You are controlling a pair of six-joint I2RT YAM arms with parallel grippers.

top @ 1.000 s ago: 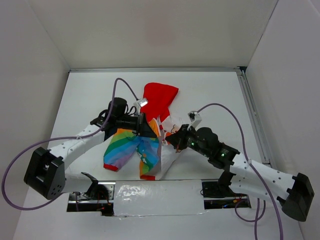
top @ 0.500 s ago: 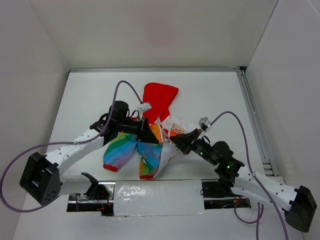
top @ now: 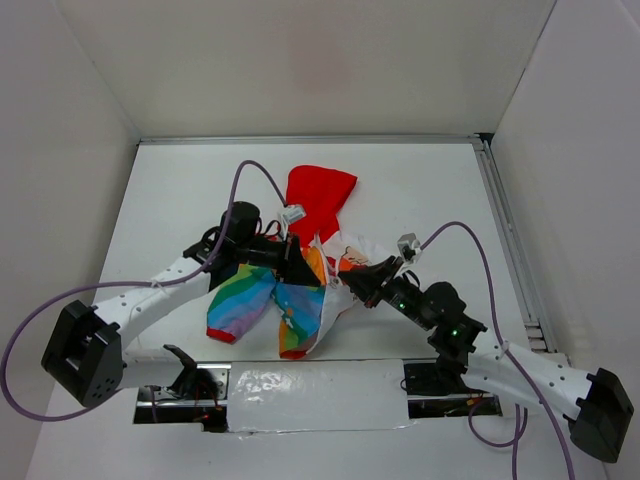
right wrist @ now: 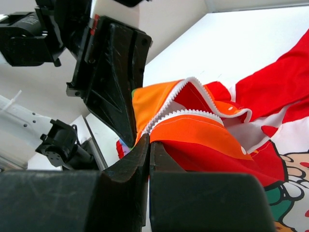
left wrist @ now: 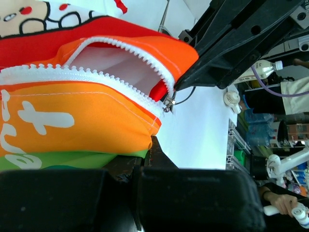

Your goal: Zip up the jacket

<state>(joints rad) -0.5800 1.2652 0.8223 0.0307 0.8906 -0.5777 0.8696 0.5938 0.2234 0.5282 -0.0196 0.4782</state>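
Now we see the small soft rainbow-striped jacket (top: 300, 300) with its solid red hood lying crumpled in the middle of the white table (top: 420, 190). The hood points to the far side and the striped sleeves point toward the arm bases. Both arms meet over its open front. The left gripper (top: 292, 264) sits on the orange band at the jacket's left front edge, its fingers clenched on a fold of orange and green cloth. The right gripper (top: 352, 281) comes in from the other side, just beside the left one, and its fingers are pinched together on the orange edge next to the white zipper teeth (left wrist: 96, 72). The teeth gape apart, showing white lining, and the small metal zipper slider (left wrist: 168, 102) hangs at the corner where they meet, close under the right gripper's black body. From above, the zipper shows between the gripper tips, but we cannot tell whether either finger touches the slider. Blurred black fingers fill the lower part of both wrist views.
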